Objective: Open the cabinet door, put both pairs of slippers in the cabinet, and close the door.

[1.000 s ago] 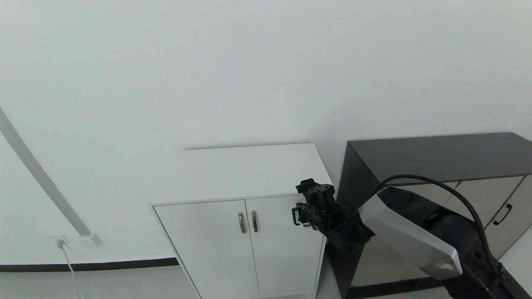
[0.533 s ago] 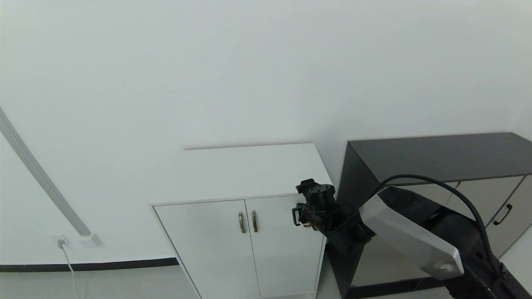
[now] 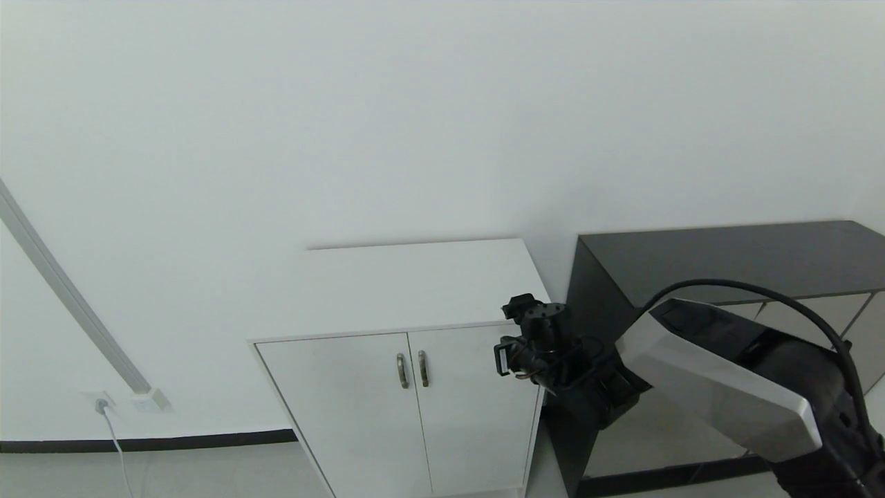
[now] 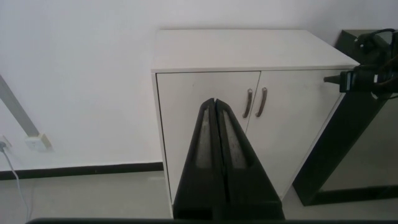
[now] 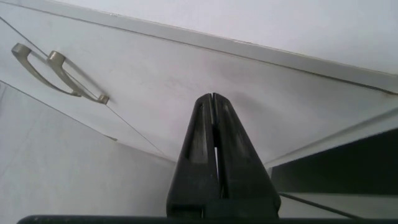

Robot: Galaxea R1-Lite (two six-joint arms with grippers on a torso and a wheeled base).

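Right tool (image 5: pixel 213 99), pinched closed, hovers before the closed cabinet door (image 3: pixel 477 408).

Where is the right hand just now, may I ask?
Head view: the right hand sits before the white cabinet, at its right door, right of the handles.

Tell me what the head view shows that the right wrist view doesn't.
Head view: the wall socket with its cable and the grey trunking slanting up the wall. Right wrist view: the right gripper close up, fingers pressed shut, aimed at the right door. Both: the white cabinet with its doors closed, and its two handles.
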